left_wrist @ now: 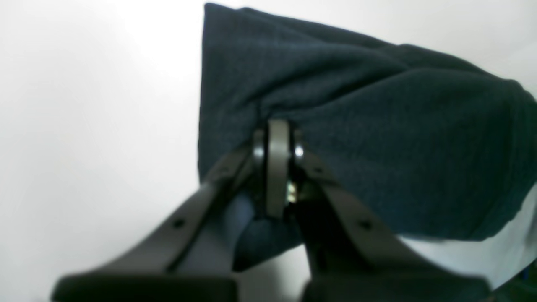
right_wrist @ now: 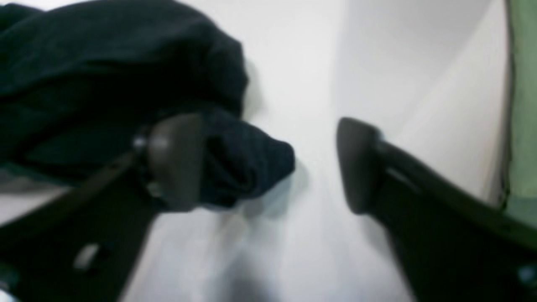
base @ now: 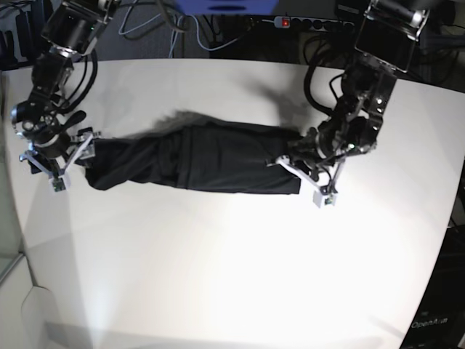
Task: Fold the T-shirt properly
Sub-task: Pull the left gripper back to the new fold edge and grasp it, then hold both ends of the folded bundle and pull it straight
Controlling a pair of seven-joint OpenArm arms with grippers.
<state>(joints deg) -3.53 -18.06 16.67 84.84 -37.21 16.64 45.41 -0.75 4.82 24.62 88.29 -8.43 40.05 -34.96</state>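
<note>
Two arms work one garment: the T-shirt (base: 196, 166), black, lies as a long rumpled band across the white worktop (base: 232, 276), stretched between them

Base view: left claw (base: 301, 166) sits at the band's end on this view's right; right claw (base: 62, 156) at the opposite end. Jaw states not readable from here. Cables and a power strip (base: 312, 23) lie beyond the worktop's far edge

Left wrist view: left claw (left_wrist: 277, 142) pressed together, pinching a fold of the T-shirt (left_wrist: 369, 138); cloth bunches and creases out from the pinch point. White worktop (left_wrist: 92, 126) beside it

Right wrist view: right claw (right_wrist: 268, 163) spread wide. A bunched end of the T-shirt (right_wrist: 243, 163) lies against one finger (right_wrist: 174, 161); the other finger (right_wrist: 356, 163) stands well apart over bare worktop (right_wrist: 310, 75). Picture blurred. Green strip at the frame edge, unidentifiable
</note>
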